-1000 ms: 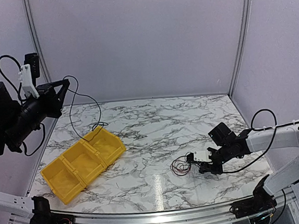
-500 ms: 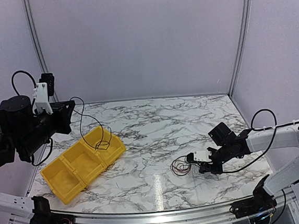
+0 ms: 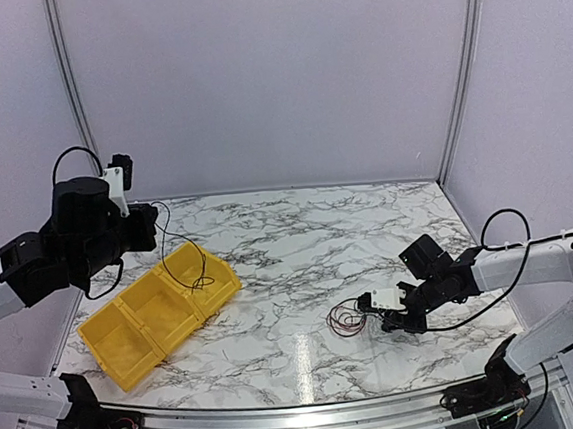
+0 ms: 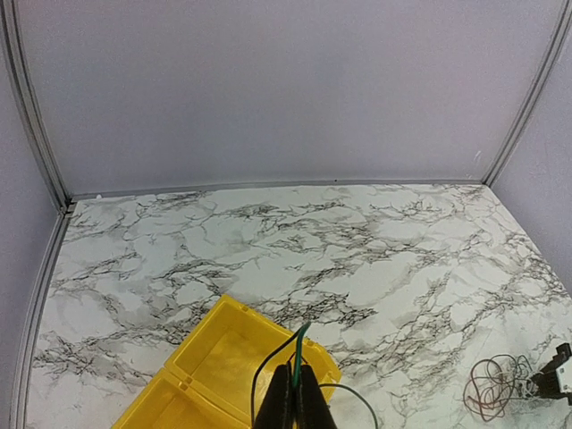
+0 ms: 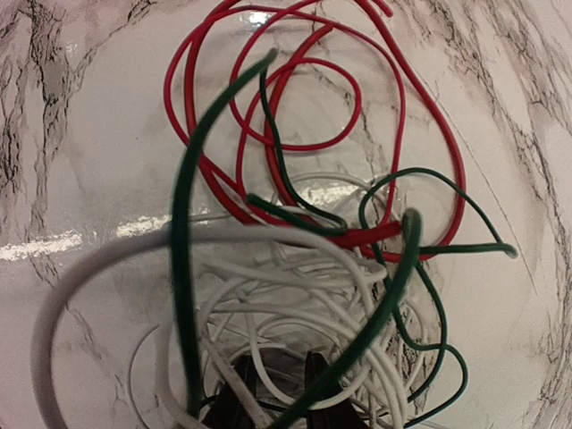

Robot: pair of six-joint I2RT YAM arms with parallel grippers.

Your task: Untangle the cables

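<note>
Marble tabletop (image 3: 287,224) runs open through the middle toward twelve o'clock, with grey walls (image 3: 274,75) on three sides. At nine o'clock sits a yellow three-part bin (image 3: 127,344). The left gripper (image 3: 153,226), pressed together on one dark cable (image 4: 300,341), dangles it over the bin's end compartment. At four o'clock the tangle of cables (image 3: 347,318) lies against the right gripper (image 3: 373,305); I can't tell whether that one grips anything.
</note>
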